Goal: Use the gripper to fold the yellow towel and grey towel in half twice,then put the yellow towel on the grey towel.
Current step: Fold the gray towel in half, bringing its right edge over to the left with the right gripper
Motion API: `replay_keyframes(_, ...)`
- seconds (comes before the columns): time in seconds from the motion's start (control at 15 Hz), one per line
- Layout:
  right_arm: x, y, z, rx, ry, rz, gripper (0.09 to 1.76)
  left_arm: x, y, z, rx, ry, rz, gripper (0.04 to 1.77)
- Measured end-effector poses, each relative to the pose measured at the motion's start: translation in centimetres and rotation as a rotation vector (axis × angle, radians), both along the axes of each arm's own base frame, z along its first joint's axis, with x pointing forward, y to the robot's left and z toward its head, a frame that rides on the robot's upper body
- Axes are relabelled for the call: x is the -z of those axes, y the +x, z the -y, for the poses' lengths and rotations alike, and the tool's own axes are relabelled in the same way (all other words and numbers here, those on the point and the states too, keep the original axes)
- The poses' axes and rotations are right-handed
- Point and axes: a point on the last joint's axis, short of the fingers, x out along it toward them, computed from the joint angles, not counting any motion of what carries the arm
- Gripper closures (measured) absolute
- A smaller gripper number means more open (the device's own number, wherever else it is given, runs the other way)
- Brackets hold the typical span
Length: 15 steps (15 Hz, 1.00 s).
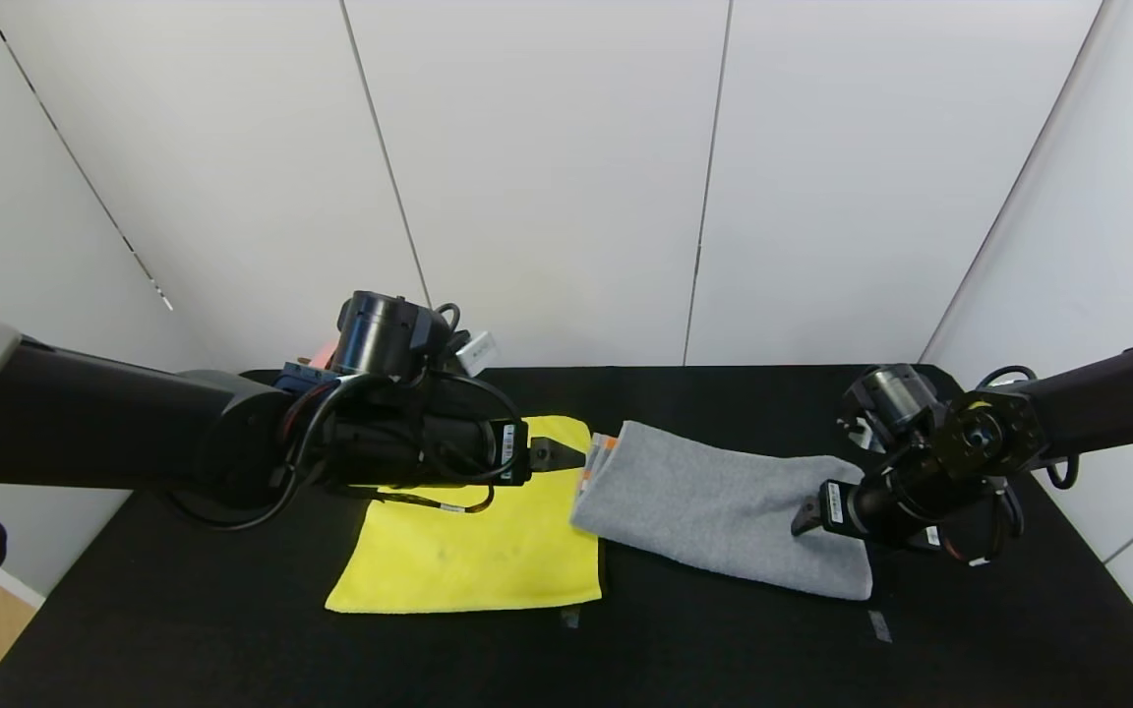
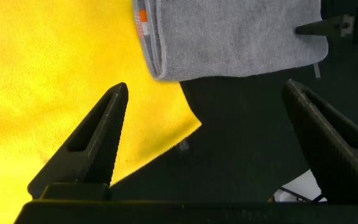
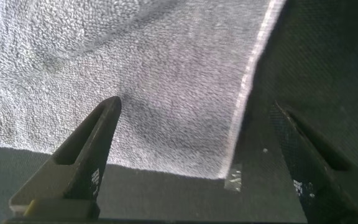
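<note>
White wall panels fill the upper half of my head view, and a black table [image 1: 232, 629] covers the lower half.

My left gripper [image 1: 559, 456] sits just left of centre in the head frame, over the far right corner of the yellow towel [image 1: 473, 551]. Its fingers [image 2: 95, 143] are spread wide with nothing between them; in the left wrist view one finger hangs over yellow cloth and the other over bare black table. That towel lies flat as a rectangle at lower centre-left, its right edge just beside the grey towel [image 1: 714, 506].

My right gripper [image 1: 807, 516] is at the right of the head frame, over the right end of the grey towel. Its fingers [image 3: 82, 155] are also wide apart and hold nothing: in the right wrist view one is above the grey terry, the other above the table past the towel's pale border. I cannot tell whether either finger touches the cloth.

The grey towel lies folded in a long band slanting from centre down to the lower right, orange patches showing at its left end next to the yellow one. Something pink [image 1: 323, 354] peeks from behind my left arm; I cannot make out what it is.
</note>
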Motion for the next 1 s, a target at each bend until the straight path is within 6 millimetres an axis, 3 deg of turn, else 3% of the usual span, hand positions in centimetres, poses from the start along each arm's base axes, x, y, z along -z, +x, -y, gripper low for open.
replay_keyframes(1.0, 1.2, 0.3, -0.7, -0.011, -0.004, -0.027, 0.15, -0.3, -0.1, -0.3, -0.006, -0.003, 0.007, 0.09)
